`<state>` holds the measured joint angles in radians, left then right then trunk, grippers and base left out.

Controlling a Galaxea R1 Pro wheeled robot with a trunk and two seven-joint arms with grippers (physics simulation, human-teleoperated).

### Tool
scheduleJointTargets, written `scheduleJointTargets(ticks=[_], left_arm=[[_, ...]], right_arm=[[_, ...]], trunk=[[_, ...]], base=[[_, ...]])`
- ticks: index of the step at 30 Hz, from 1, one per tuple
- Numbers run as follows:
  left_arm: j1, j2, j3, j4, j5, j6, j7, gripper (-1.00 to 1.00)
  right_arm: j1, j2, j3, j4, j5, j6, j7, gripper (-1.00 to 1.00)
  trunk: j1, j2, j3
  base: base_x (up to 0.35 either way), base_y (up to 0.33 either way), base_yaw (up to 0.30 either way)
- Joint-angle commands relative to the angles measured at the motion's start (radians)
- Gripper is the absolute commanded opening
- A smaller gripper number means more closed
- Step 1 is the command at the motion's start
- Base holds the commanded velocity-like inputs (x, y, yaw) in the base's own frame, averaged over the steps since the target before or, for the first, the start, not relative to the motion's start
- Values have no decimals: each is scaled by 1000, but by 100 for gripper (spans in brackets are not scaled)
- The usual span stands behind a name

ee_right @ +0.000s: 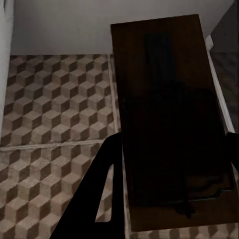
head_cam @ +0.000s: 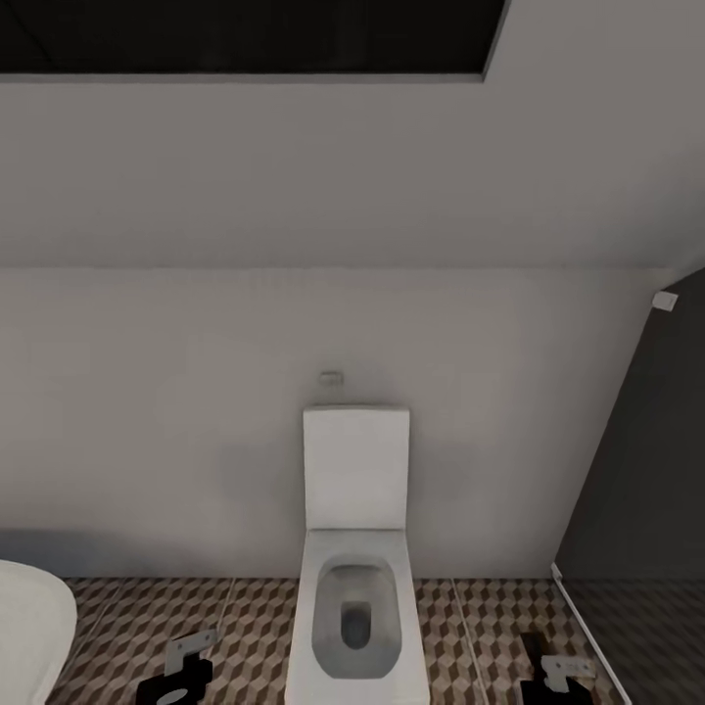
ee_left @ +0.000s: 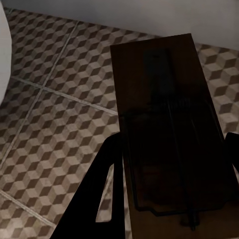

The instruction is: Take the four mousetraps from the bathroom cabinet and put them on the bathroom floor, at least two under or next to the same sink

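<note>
While each hand, left [ee_left: 172,184] and right [ee_right: 172,181], grips a mousetrap [ee_left: 169,124] [ee_right: 169,119] by its long edges above the bathroom floor [ee_left: 55,129], these thin, stiff, light boards look easy to let slip.

I count two mousetraps: one mousetrap [ee_left: 172,129] clamped between the fingers of my left gripper [ee_left: 169,199], centre-right of that frame, and a second mousetrap [ee_right: 169,124] held the same way in my right gripper [ee_right: 169,199]. Two grippers, then (their black ends sit low in the head frame). One toilet [head_cam: 357,587] at lower centre, and one rounded white fixture [head_cam: 29,627] at the lower left edge
</note>
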<state>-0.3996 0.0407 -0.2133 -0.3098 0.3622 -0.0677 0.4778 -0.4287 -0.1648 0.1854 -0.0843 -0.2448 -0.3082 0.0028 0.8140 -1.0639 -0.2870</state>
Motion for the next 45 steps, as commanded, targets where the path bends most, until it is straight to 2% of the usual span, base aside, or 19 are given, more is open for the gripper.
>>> scheduleJointTargets(ticks=[1,12,45], left_arm=[[-1,1,-9,0,9,-4,7,-100],[-1,1,-8,0,9,-4,7,-100],[-1,-2,-8,0,13,-14,5,-100]], right_arm=[[-1,3,8,0,-12,-3,-7,-100],[-1,37,14,-2,2,1,-28,-100],[-1,46,11,-2,-10,-3,-27,-100]], trunk=[[4,-8,-4],[46,-85,-39],[173,-316,-142]], base=[[0,0,0],[0,0,0],[0,0,0]])
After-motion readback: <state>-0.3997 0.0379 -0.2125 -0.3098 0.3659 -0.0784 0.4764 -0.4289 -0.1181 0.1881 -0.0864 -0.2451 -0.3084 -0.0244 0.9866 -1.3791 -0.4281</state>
